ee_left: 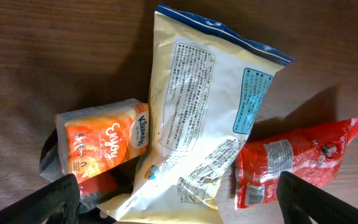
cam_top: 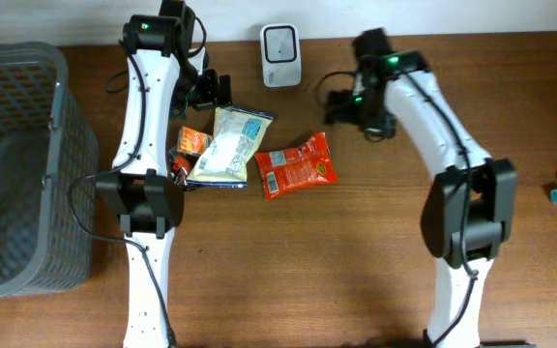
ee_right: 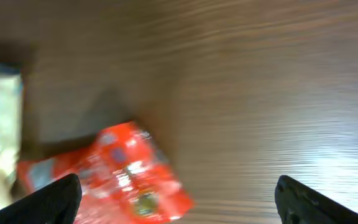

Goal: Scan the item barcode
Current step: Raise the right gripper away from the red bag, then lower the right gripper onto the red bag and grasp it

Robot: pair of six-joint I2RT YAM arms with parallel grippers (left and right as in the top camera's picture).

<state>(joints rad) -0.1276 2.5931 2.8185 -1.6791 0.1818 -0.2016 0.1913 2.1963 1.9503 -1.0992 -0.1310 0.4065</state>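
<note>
The red snack packet [cam_top: 296, 166] lies flat near the middle of the table [cam_top: 356, 271], printed panel up, with nothing gripping it. Just beside it at 9 o'clock lies a cream bag [cam_top: 228, 145], and at that bag's 9 o'clock an orange tissue pack [cam_top: 192, 141]. The scanner [cam_top: 280, 42] stands at the packet's 12 o'clock, well apart. The right gripper [ee_right: 182, 202] hovers at the packet's 1 o'clock, its fingers spread wide and empty. The left gripper [ee_left: 188, 202] hangs over the cream bag, likewise spread. A basket [cam_top: 27, 50] sits at far 9 o'clock
</note>
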